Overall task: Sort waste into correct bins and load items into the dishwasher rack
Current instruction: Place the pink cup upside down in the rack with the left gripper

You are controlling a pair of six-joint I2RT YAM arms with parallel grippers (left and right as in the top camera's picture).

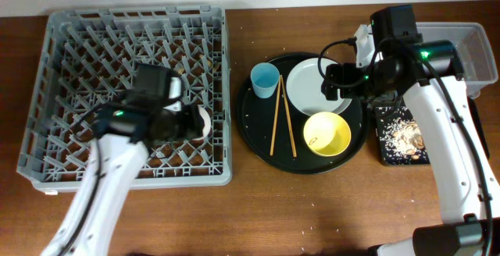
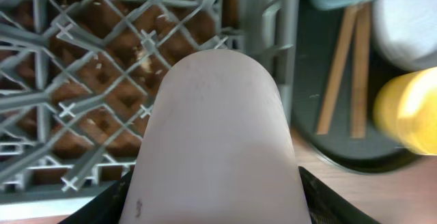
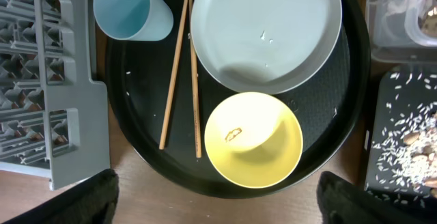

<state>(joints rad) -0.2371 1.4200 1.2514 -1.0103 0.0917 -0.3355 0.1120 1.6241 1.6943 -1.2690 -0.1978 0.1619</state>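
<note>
While the left gripper [image 1: 187, 122] pinches the pinkish-white cup [image 2: 218, 135] between its two fingers, the step in hand looks like loading that cup into the dishwasher rack [image 1: 133, 12]. The cup sits over the rack's right-hand part, close to the lattice side. Whether it already rests on the pegs or hangs just above them cannot be told from either view. The next move probably calls for lowering it between the upright pegs so that it seats without tipping, then parting the fingers. Crumbs lie scattered under the grid, and the pegs crowd close beneath the cup. Just beside the rack is the round black tray [image 1: 250, 131], which carries what is left to load. The light blue cup [image 1: 266, 78] stands at its upper left. The pair of wooden chopsticks [image 1: 281, 119] lies lengthwise beside it. The pale plate [image 1: 312, 84] and the yellow bowl [image 1: 326, 133], with a small scrap [image 3: 233, 135] inside, fill the rest. Above them hovers the right gripper [image 1: 337, 83], fingers spread wide and holding nothing. Further right, the black rectangular tray [image 1: 402, 135] holds rice and crumbs. The clear tub [image 1: 469, 45] lies beyond it at the table's edge.
</note>
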